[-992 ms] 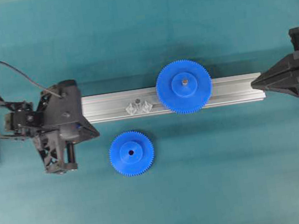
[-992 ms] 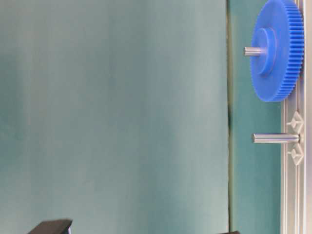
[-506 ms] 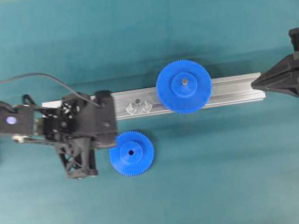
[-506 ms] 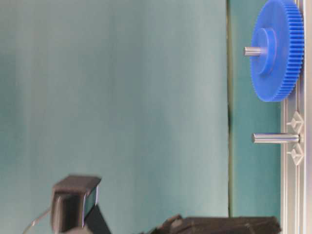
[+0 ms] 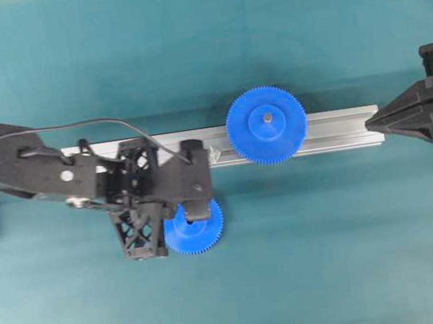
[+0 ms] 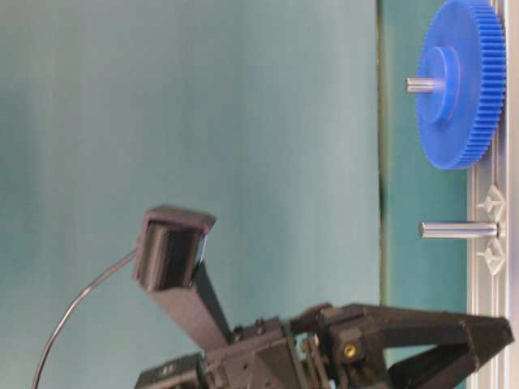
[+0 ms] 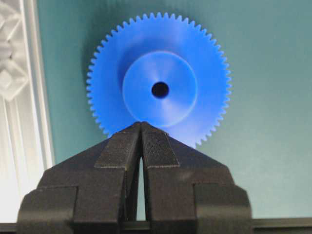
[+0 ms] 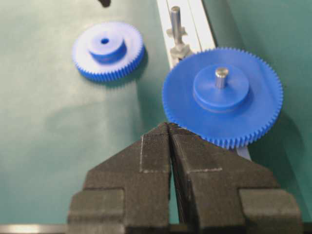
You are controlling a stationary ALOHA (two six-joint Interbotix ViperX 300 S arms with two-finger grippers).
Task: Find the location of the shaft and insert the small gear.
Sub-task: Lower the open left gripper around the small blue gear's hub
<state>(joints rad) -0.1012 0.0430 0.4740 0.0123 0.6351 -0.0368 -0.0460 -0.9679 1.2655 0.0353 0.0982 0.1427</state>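
Observation:
The small gear [image 5: 188, 236] [image 7: 146, 73] [image 8: 108, 48], blue with a raised hub and centre hole, lies flat on the green mat in front of the rail. My left gripper [image 5: 199, 213] [image 7: 141, 124] hovers over the gear's near rim, shut with nothing in it. The shaft [image 6: 458, 229] [image 8: 175, 22] is a thin silver pin standing bare on the rail. In the overhead view my left arm hides it. My right gripper [image 5: 368, 120] [image 8: 168, 126] is shut and empty at the rail's right end.
A larger blue gear [image 5: 266, 124] [image 6: 458, 81] [image 8: 222, 95] sits on its own pin on the aluminium rail [image 5: 333, 129], right of the shaft. Clear faceted brackets [image 7: 10, 78] flank the shaft's base. Green mat surrounds everything.
My left arm has swung rightward from the rail's left end to above the small gear, now covering the shaft from overhead. Its jaws stayed shut. The right arm and both gears have not moved.

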